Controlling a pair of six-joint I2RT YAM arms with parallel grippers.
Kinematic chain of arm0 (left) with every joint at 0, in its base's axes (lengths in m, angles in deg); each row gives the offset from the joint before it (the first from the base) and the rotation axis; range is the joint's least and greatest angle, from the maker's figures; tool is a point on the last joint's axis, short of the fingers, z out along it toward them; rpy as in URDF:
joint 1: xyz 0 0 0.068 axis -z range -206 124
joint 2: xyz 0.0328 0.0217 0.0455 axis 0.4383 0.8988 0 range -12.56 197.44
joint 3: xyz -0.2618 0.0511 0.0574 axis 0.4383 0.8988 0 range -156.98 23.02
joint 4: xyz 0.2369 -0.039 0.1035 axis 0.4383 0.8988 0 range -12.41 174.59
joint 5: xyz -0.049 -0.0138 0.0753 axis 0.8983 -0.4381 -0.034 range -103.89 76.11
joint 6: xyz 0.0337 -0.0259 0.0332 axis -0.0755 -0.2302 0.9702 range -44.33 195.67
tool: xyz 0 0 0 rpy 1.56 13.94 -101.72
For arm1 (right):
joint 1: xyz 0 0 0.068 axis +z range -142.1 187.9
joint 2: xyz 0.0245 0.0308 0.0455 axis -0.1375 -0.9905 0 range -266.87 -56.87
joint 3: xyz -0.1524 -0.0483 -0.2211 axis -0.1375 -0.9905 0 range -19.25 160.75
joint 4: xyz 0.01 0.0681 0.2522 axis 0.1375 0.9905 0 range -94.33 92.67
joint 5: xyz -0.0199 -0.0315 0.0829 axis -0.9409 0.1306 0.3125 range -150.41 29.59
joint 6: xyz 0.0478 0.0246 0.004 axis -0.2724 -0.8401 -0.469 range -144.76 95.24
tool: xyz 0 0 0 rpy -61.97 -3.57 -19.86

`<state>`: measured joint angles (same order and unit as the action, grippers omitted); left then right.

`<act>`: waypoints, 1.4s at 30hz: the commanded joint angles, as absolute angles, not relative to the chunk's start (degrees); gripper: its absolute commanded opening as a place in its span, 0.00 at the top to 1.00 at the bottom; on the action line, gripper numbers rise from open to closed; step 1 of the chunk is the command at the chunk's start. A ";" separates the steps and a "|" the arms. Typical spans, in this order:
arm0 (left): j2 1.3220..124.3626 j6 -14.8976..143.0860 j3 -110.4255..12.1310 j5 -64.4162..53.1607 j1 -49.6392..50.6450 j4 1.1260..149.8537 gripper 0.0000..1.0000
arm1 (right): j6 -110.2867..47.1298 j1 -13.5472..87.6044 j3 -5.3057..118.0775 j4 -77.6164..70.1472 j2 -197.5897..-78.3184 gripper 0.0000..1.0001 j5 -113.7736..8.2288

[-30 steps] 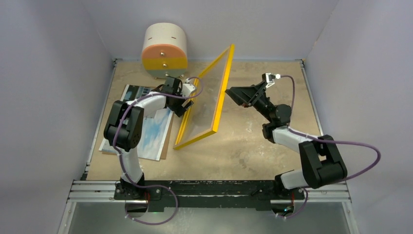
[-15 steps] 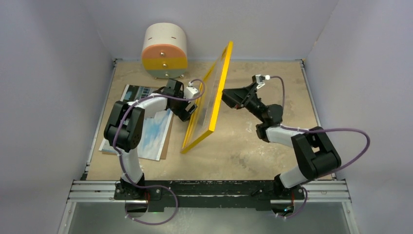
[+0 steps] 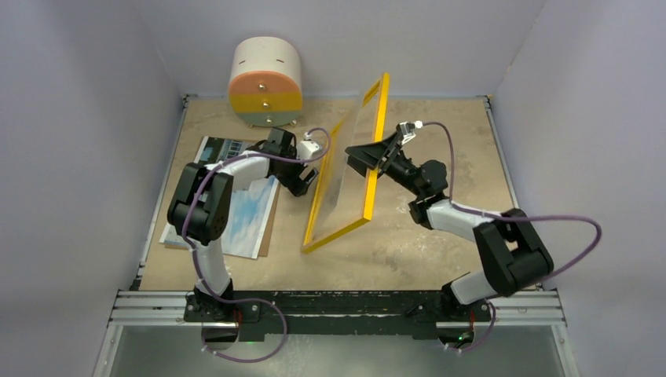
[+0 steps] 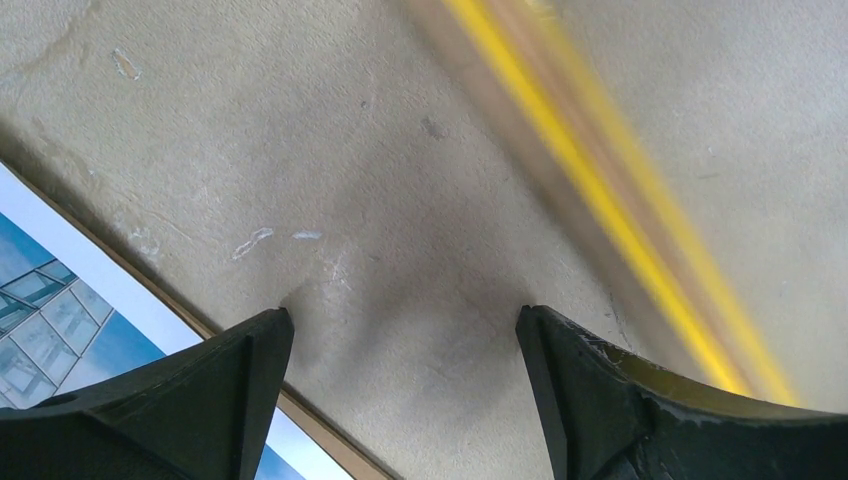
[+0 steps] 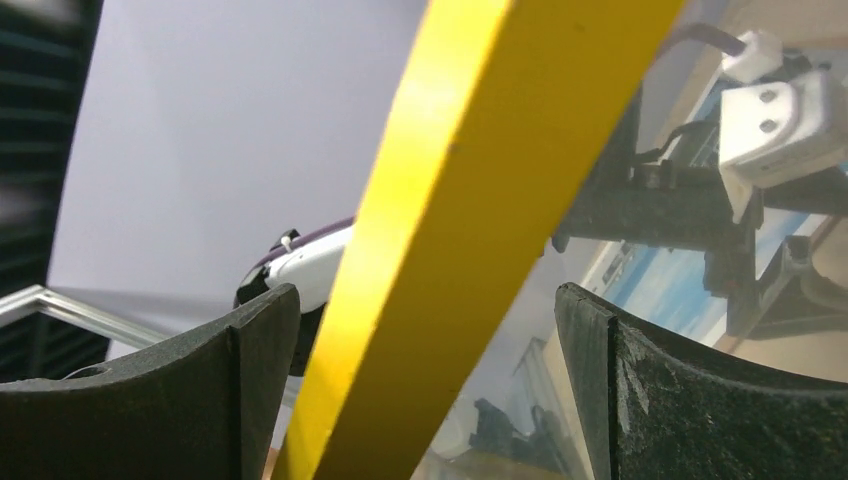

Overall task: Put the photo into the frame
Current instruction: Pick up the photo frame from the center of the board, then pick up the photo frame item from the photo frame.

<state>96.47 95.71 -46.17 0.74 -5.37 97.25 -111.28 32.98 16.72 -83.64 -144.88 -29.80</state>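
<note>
Carefully: the frame [image 3: 374,157], balanced on edge with the photo [image 3: 253,210] flat to its left, looks stiff, light and tippy, so pinch its yellow rail, which sits unclamped between the fingers of your wide-open right gripper [image 3: 361,157]; your left gripper [image 3: 303,181] gapes empty beside it.

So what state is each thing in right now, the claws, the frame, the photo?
frame, standing on its lower edge, tilted, not flat.
photo, lying flat, picture side up, outside the frame.
left claw, open, empty, beside the frame.
right claw, open, frame's yellow bar between its fingers, unclamped.
round drum, at the back wall, untouched.
</note>
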 commanded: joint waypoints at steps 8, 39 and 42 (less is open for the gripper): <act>88.87 95.15 -62.18 0.79 -13.76 114.57 0.07 | -102.97 33.21 18.69 -73.38 -138.00 0.02 -29.29; 79.80 92.08 -87.05 14.81 12.34 143.52 0.00 | -104.52 33.30 23.91 -72.12 -141.69 0.07 -29.02; 79.25 92.44 -84.41 9.58 14.82 143.18 0.00 | -104.45 33.26 24.07 -71.90 -141.85 0.08 -28.99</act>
<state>82.55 90.61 -86.80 17.84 12.33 142.43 -105.16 33.03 21.05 -69.74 -142.04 -29.39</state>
